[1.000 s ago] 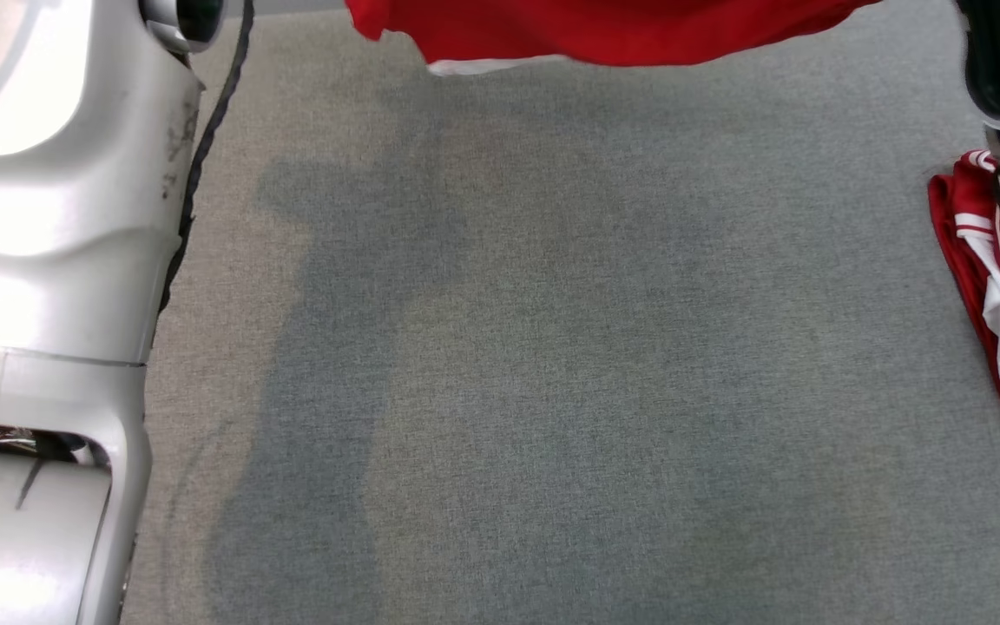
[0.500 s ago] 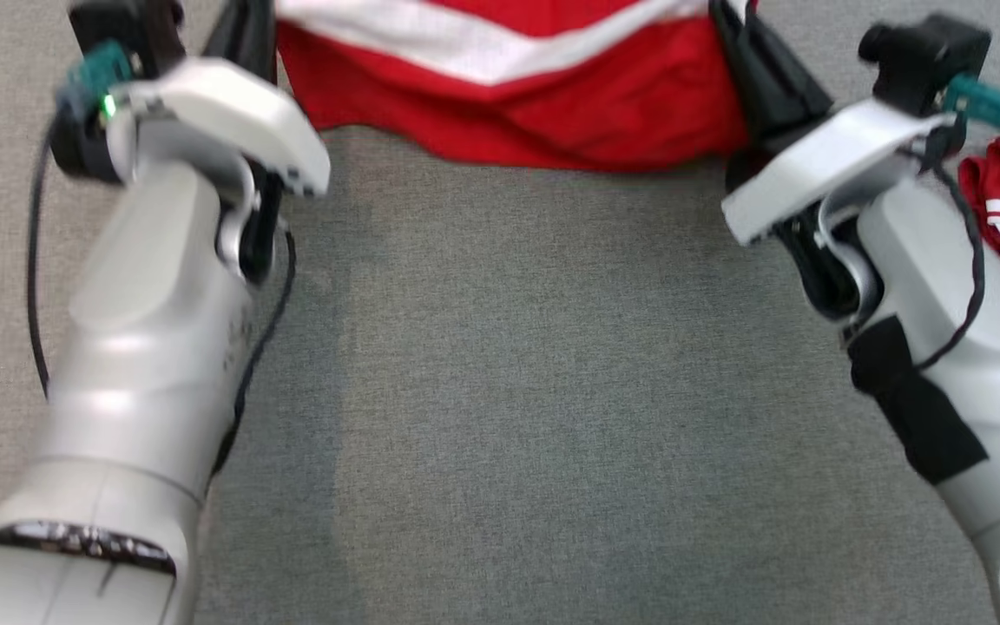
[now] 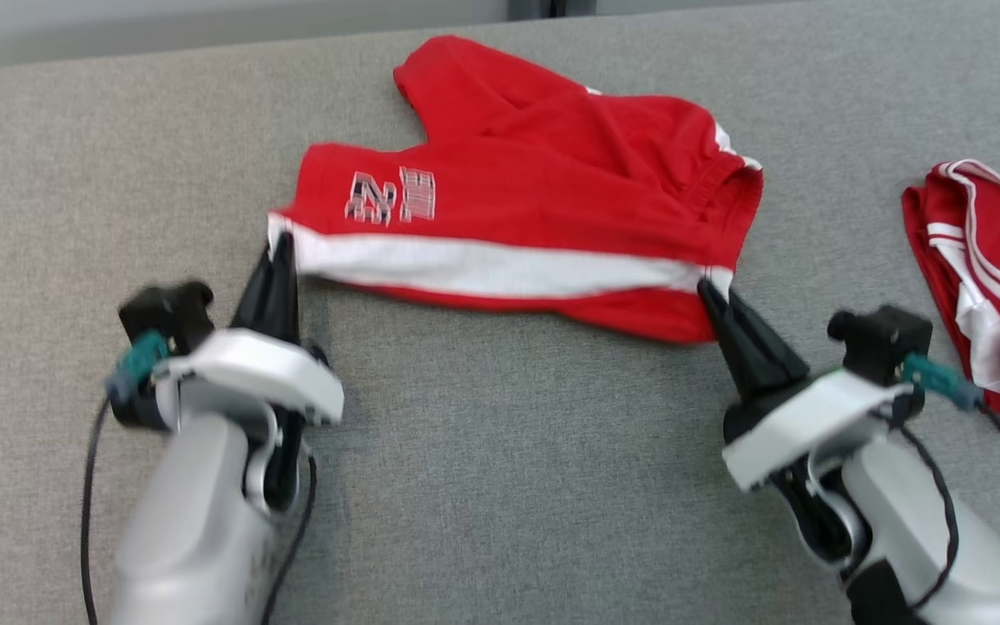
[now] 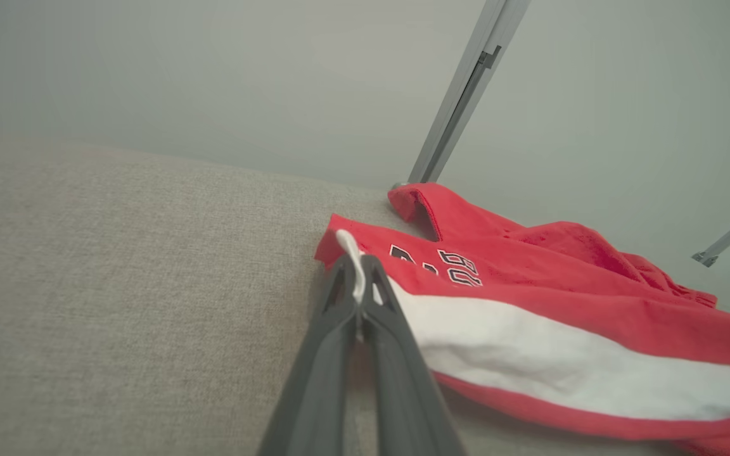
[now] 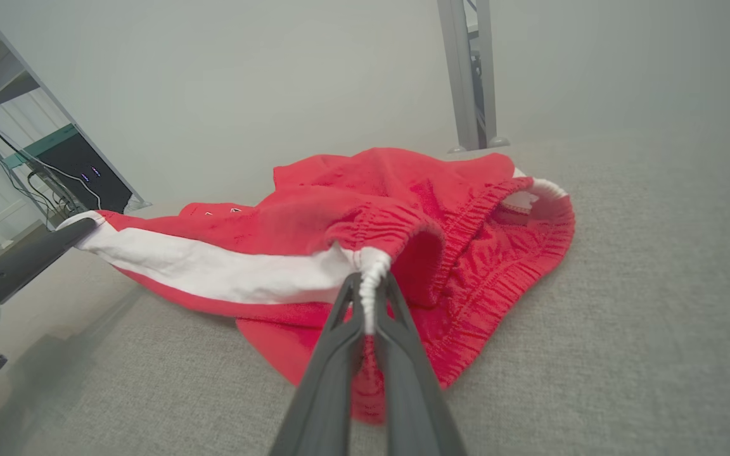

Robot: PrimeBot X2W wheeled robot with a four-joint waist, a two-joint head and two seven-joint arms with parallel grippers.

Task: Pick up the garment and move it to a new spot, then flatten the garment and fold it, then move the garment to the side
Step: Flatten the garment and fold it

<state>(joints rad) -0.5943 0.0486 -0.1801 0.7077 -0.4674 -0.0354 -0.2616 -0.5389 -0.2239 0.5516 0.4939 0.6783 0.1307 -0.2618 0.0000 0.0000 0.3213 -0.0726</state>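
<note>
Red shorts [image 3: 535, 217] with a white side stripe and a number print lie spread on the grey table, stretched between both grippers. My left gripper [image 3: 279, 247] is shut on the shorts' leg-hem corner at the stripe's left end; the left wrist view shows the white edge [image 4: 355, 266] pinched between its fingers. My right gripper [image 3: 708, 291] is shut on the elastic waistband corner at the stripe's right end, with the gathered white band [image 5: 370, 282] clamped between its fingers. The near edge is lifted slightly; the far part rests on the table.
A second red garment with white stripes [image 3: 986, 269] lies bunched at the table's right edge. The grey table [image 3: 509, 486] stretches wide in front of the shorts. The table's far edge and a metal post [image 4: 460, 95] stand beyond them.
The arms have come down, so the whole shorts now show. Both grippers have kept hold and the shorts now lie stretched out lower on the table.
</note>
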